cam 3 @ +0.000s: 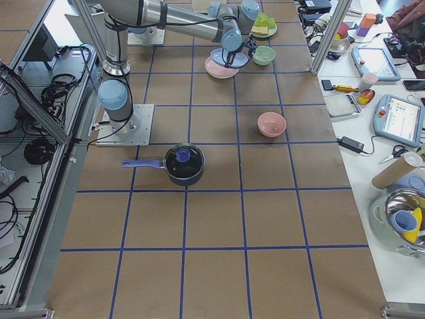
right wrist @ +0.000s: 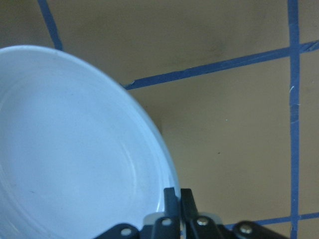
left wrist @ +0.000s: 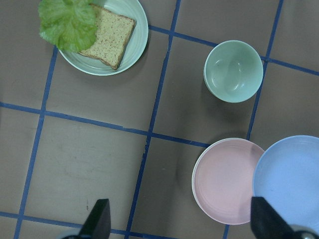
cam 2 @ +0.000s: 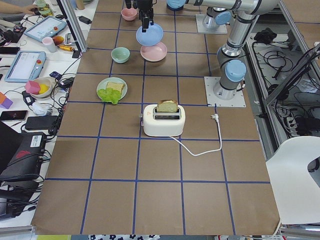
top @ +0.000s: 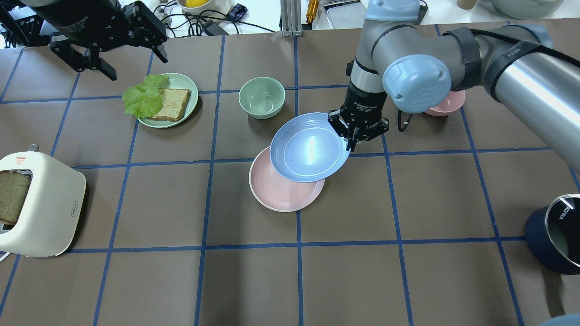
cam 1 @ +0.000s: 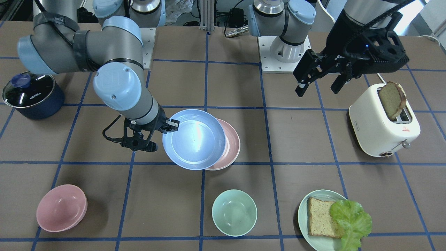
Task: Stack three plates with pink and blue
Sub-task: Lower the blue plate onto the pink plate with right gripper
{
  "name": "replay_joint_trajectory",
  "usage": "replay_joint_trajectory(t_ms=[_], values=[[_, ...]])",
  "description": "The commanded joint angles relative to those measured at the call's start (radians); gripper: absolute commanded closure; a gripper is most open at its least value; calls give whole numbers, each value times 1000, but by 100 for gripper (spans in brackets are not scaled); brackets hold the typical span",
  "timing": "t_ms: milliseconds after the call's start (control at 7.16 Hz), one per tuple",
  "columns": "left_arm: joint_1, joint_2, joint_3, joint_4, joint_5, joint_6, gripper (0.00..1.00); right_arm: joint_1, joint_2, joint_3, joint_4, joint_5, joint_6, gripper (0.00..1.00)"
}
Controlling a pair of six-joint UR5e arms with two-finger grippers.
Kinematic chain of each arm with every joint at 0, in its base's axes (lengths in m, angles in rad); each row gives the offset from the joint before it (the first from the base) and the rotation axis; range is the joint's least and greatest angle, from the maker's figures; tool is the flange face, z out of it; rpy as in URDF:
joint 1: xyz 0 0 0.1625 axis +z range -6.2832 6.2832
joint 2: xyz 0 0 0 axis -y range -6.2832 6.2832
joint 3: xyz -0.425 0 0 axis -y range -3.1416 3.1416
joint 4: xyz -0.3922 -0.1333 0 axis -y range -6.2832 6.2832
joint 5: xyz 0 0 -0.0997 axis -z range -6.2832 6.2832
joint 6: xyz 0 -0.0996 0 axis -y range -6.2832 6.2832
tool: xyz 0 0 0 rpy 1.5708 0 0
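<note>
My right gripper [top: 351, 141] is shut on the rim of the pastel blue plate [top: 308, 151] and holds it tilted well above the table; the right wrist view shows both fingers [right wrist: 172, 198] pinching the rim. The blue plate [cam 1: 193, 139] overlaps the far part of the pastel pink plate [top: 281, 192], which lies flat on the table. A pale edge shows under the pink plate [left wrist: 224, 181]; I cannot tell whether it is the cream-white plate. My left gripper [top: 136, 65] is open and empty, high over the table's far left, away from the plates.
A pale green plate [top: 183, 86] with bread and lettuce and a green bowl [top: 262, 97] stand beyond the plates. A pink bowl [top: 446, 103] sits beyond my right arm. A white toaster [top: 43, 203] stands at the left, a dark pot [top: 557, 235] at the right.
</note>
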Motion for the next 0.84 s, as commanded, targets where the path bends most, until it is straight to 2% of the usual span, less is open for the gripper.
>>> replay_joint_trajectory(t_ms=[0, 140, 279, 419, 699], values=[[-4, 12, -36, 12, 7, 12, 0, 46, 18, 5, -27, 2, 39, 100], [-4, 13, -30, 11, 10, 26, 0, 49, 22, 17, -47, 2, 53, 100], [-4, 13, -33, 14, 89, 65, 0, 59, 24, 51, -96, 2, 55, 100], [-4, 15, -34, 12, 94, 90, 0, 69, 24, 86, -159, 2, 68, 100], [-5, 16, -48, 12, 99, 109, 0, 70, 22, 100, -184, 43, 78, 100]])
